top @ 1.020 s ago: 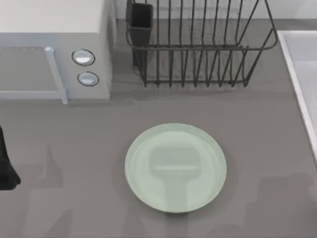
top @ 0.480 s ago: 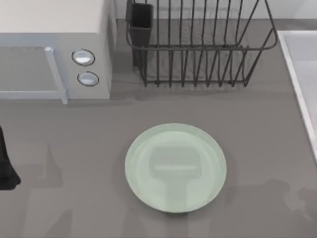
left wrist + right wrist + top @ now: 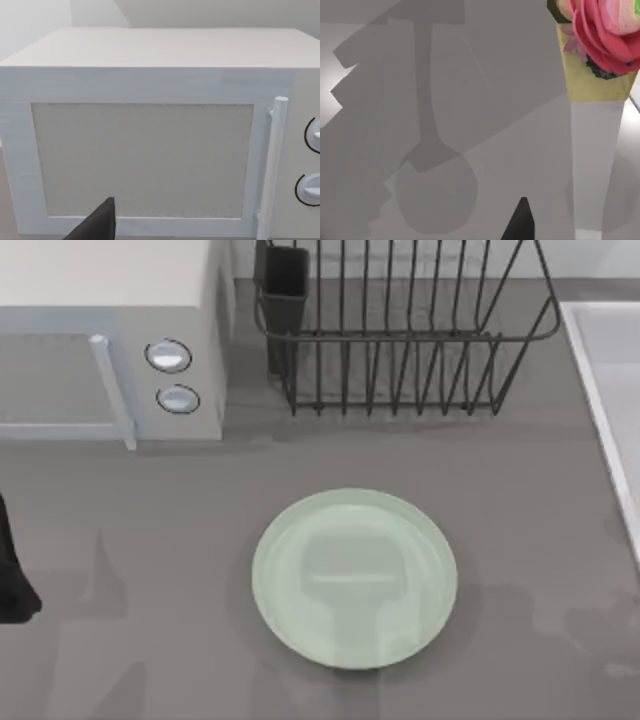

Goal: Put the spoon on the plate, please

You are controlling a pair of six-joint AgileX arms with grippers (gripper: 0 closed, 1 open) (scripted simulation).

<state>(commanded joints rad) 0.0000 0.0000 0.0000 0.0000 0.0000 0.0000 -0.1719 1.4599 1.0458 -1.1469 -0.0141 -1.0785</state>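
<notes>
A round, glossy mint-green plate sits at lower centre of the grey table in the top view, below a dark wire dish rack. A white microwave stands upper left. The left arm rests at the left edge; how its gripper stands cannot be told.

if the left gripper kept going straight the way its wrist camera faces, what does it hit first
Most likely the microwave: its door front squarely faces the left gripper in the left wrist view, with nothing between them, though how far off it stands is unclear.
</notes>
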